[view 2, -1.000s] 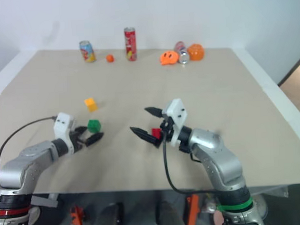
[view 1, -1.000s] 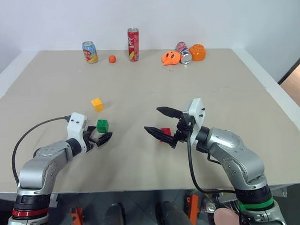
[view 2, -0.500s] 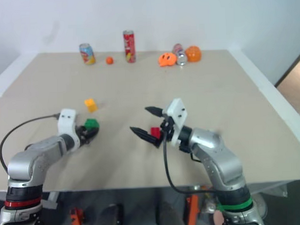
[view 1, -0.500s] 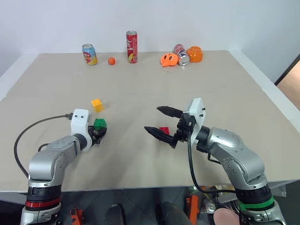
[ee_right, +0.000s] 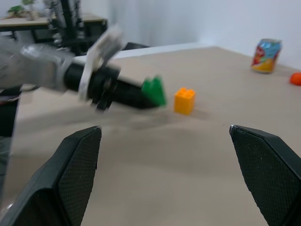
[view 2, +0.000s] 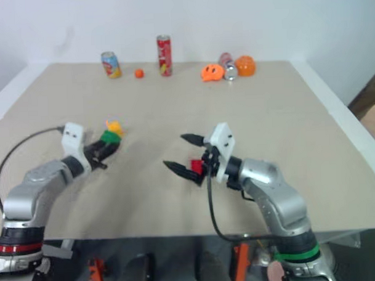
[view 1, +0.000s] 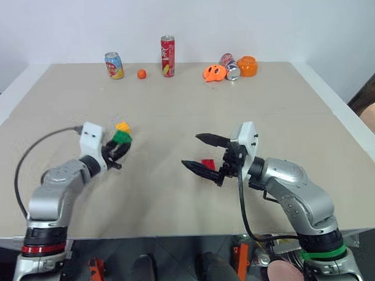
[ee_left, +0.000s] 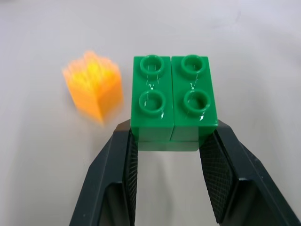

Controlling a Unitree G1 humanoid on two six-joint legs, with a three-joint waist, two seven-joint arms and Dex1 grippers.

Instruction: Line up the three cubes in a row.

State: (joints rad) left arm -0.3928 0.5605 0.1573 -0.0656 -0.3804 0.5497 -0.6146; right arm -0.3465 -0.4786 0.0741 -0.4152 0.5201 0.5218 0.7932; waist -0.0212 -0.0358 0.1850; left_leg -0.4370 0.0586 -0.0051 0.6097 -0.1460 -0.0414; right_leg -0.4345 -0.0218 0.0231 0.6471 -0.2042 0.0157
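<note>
left gripper (view 1: pixel 118 147), wide a second ago, now clamps the green cube (view 1: pixel 121 137) and lifted it (right gripper (view 1: pixel 203 153) level, wide).

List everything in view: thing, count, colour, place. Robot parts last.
green cube: 1, green, held in the left gripper, lifted off the table
yellow cube: 1, yellow, on the table just beyond the green cube
red cube: 1, red, on the table below the right gripper
ball: 1, orange, far edge
upright cans: 2, one red, one multicoloured, far edge
tipped can: 1, far edge
orange items: 2, beside the tipped can
table: 1, beige
left gripper: shut on the green cube
right gripper: open
</note>
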